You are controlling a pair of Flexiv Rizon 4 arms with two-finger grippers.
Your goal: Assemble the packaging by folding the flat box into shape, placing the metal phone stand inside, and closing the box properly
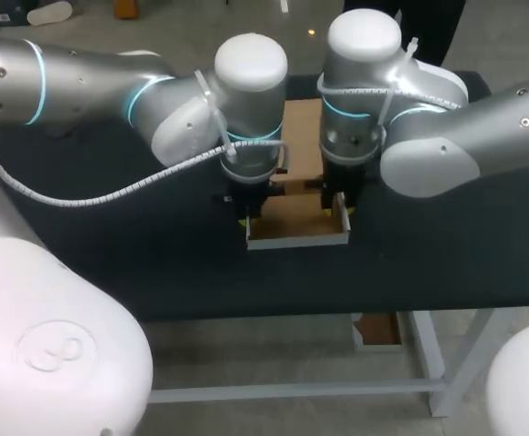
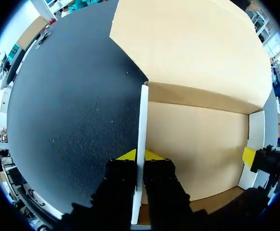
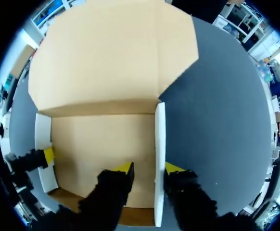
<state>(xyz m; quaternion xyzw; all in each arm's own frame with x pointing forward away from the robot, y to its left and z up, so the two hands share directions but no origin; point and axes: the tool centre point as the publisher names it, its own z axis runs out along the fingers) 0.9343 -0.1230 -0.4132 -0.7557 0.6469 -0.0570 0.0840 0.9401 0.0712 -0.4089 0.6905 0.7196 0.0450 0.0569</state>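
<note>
The cardboard box (image 1: 294, 214), brown inside and white outside, lies half folded at the table's middle, its broad lid flap (image 1: 303, 127) flat behind it. My left gripper (image 1: 245, 219) is shut on the box's raised left side wall (image 2: 142, 120), its yellow tips (image 2: 129, 155) pinching the wall from both sides. My right gripper (image 1: 342, 208) straddles the raised right side wall (image 3: 159, 144). It (image 3: 152, 168) stands open, with a gap between the inner finger (image 3: 125, 168) and the wall. No phone stand is in view.
The black table (image 1: 110, 236) has bare surface to the left and right of the box. The box's white front wall (image 1: 296, 242) stands some way back from the table's near edge. Both arms crowd close together over the box.
</note>
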